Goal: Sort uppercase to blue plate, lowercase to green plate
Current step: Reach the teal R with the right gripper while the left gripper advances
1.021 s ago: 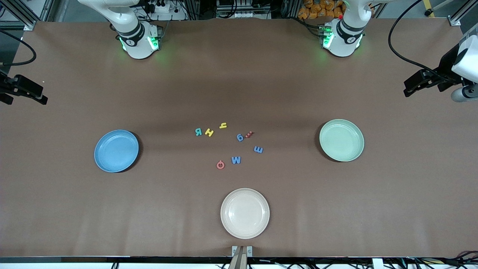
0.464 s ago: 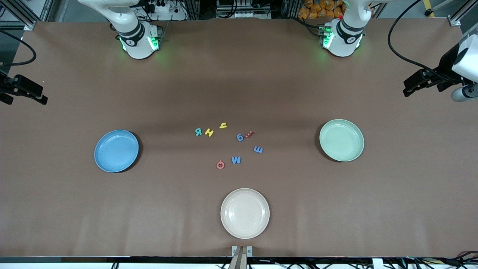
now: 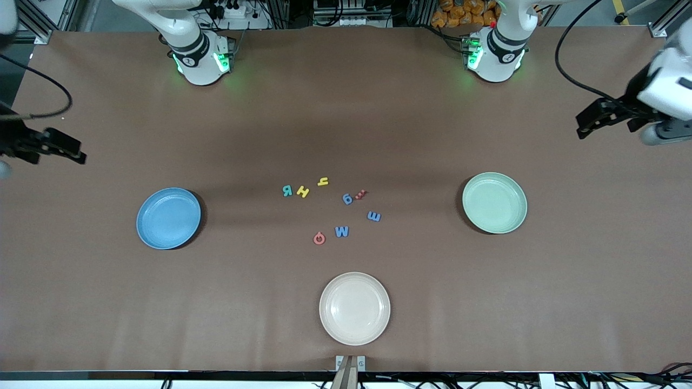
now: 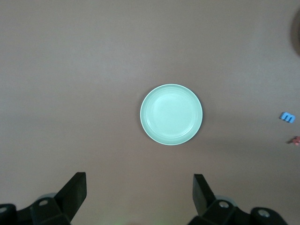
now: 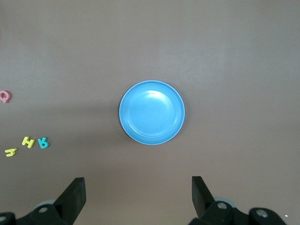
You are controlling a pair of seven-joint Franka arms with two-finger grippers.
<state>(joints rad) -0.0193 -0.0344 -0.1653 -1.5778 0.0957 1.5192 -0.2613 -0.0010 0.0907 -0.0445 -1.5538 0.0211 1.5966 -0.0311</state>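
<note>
The table (image 3: 346,108) filled the front view. The blue plate (image 3: 168,218) lay at that frame's centre left, the green plate (image 3: 494,202) at centre right, and the cream plate (image 3: 354,308) at lower centre; none held a letter.

The left gripper (image 3: 584,127) hung at the frame's right edge over bare table, jaws wide and holding nothing. The right gripper (image 3: 75,156) hung at the frame's left edge over bare table, jaws wide, likewise unloaded.

All letters lay mid-frame between the plates. Uppercase: teal R (image 3: 287,190), yellow H (image 3: 303,191), blue W (image 3: 341,232), red Q (image 3: 319,238). Lowercase: small yellow h (image 3: 323,181), blue g (image 3: 347,199), dark red r (image 3: 361,194), blue E-shaped piece (image 3: 374,216).
</note>
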